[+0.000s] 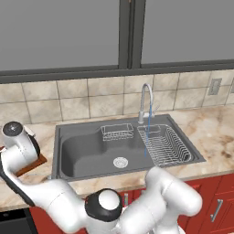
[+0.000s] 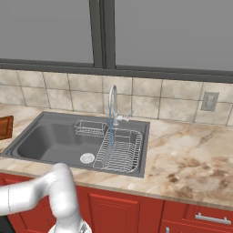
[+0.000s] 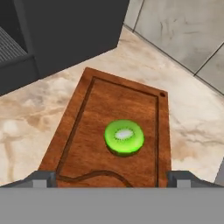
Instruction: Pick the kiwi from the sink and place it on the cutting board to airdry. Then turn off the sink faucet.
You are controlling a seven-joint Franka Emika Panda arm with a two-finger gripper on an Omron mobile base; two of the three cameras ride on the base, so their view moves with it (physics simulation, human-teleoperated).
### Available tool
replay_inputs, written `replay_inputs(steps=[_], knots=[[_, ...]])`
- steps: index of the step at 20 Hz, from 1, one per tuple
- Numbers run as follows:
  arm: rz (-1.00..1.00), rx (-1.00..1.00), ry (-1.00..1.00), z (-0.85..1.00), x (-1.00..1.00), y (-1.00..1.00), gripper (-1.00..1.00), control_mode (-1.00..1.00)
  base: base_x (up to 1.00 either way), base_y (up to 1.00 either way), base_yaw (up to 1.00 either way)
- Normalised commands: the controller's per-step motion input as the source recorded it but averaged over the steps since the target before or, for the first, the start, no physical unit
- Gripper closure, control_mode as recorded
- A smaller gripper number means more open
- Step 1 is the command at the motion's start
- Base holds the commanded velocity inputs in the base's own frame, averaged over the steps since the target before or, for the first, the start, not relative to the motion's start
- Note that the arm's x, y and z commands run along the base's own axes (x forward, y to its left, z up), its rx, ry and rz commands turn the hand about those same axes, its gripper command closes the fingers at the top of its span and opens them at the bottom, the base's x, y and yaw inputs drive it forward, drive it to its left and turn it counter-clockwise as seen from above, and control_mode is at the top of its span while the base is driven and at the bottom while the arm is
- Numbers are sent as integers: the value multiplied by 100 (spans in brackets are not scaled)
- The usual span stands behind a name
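- The kiwi, a bright green half with its pale cut core up, lies on the cutting board, right of the board's middle in the hand view and inside its darker groove.
- The jaws hang above the board's near edge, spread wide with nothing between them; the fruit is apart from both tips.
- The board rests on the marbled surface left of the sink.
- At the sink faucet a thin blue stream of water falls onto the wire rack.
- The round silver drain shows in the basin floor.
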Motion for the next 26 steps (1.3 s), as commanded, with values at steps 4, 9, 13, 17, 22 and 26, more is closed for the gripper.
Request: replay_inputs(steps=[4, 9, 13, 17, 22, 26], knots=[[0, 8, -16, 55, -95, -84, -100, -100, 0, 0, 0], [0, 8, -11, 57, -95, -81, -100, -100, 0, 0, 0], [0, 12, -3, 70, -88, -79, -100, -100, 0, 0, 0], [-2, 17, 6, 100, -54, -44, -100, -100, 0, 0, 0], [-3, 17, 13, 100, -61, -37, -100, -100, 0, 0, 0], [-6, 6, 7, 82, -83, -42, -100, -100, 0, 0, 0]])
